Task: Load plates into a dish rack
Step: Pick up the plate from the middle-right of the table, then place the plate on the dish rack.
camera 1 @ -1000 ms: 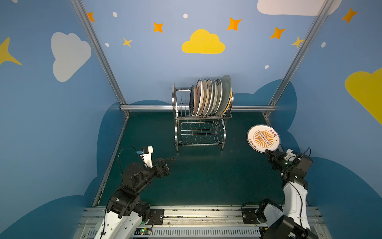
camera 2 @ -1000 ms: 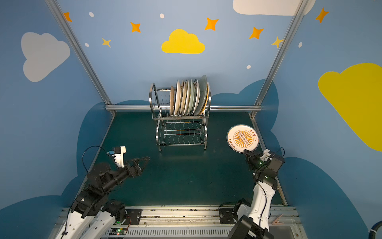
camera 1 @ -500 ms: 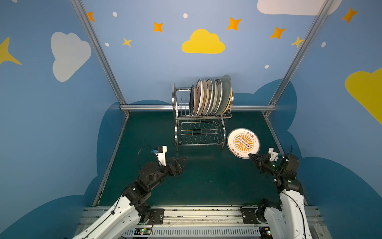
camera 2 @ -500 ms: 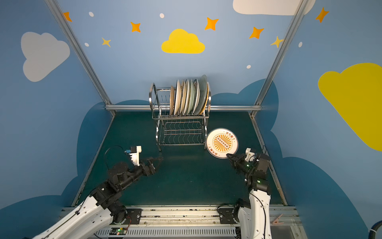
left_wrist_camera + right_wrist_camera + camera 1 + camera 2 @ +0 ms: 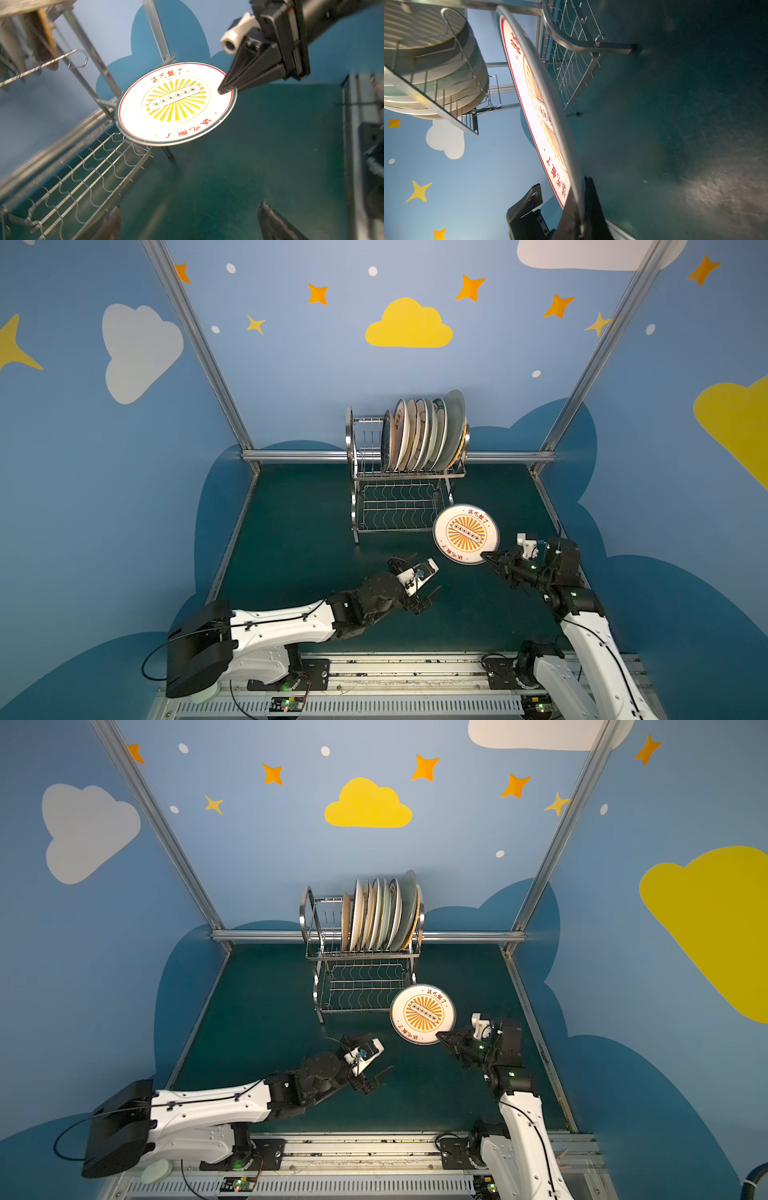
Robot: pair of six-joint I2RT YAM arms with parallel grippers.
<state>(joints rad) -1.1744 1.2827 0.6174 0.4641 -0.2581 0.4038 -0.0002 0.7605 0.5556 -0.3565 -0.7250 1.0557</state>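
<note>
Now the right gripper [image 5: 485, 558] is pinching the rim of the sunburst plate [image 5: 465, 533] beside the rack [image 5: 407, 476], left gripper [image 5: 430, 599] hovering spread; probably passing it to the left gripper next

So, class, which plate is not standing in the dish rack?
The white orange-sunburst plate, held by its rim in the right end effector; the other plates stand on edge in the dish rack.

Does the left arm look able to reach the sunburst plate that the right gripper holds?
Probably yes. The left gripper is open and points toward the plate, with only bare green mat between them. The right gripper pinches the rim at one spot, leaving the nearer rim free.
</note>
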